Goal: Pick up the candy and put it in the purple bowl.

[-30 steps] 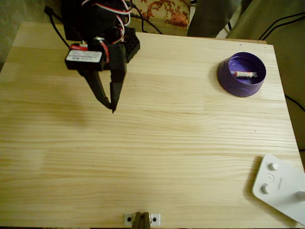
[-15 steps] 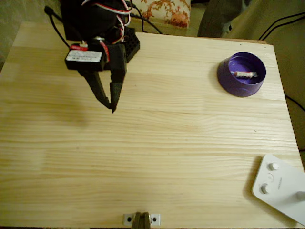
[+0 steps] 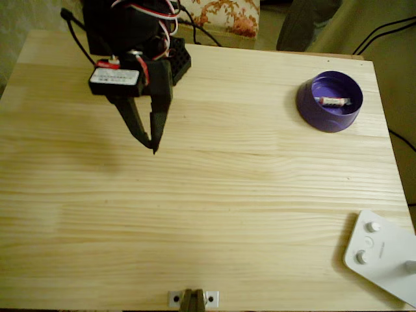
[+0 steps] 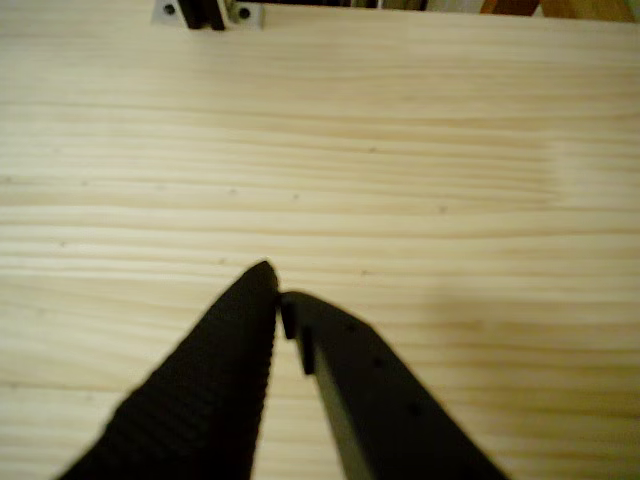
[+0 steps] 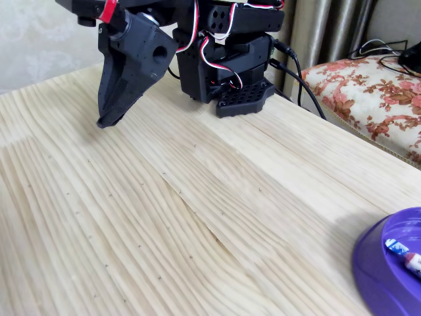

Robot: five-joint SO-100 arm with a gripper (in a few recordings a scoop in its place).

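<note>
Overhead view, gripper: the black two-finger gripper (image 3: 154,147) points down over the upper left part of the pale pine table (image 3: 208,214), its tips drawn together and nothing held between them.
Overhead view, bowl: the round glossy purple plastic bowl (image 3: 329,101) stands near the table's upper right corner, well apart from the gripper.
Overhead view, candy: the small white-wrapped candy with red and dark marks (image 3: 333,101) lies inside the bowl, on its floor.
Overhead view, other: a flat white device with round buttons (image 3: 383,253) lies at the lower right corner; a small metal bracket (image 3: 193,298) sits at the table's bottom edge.
Wrist view, gripper: the two black fingers meet at their tips (image 4: 277,295) above bare wood, gripping nothing; the bracket (image 4: 207,13) shows at the top edge.
Fixed view, gripper: the gripper (image 5: 105,122) hangs just above the table (image 5: 164,217) at the upper left, in front of the black arm base (image 5: 227,62).
Fixed view, candy: the candy (image 5: 406,255) rests inside the purple bowl (image 5: 381,276) at the lower right corner.
</note>
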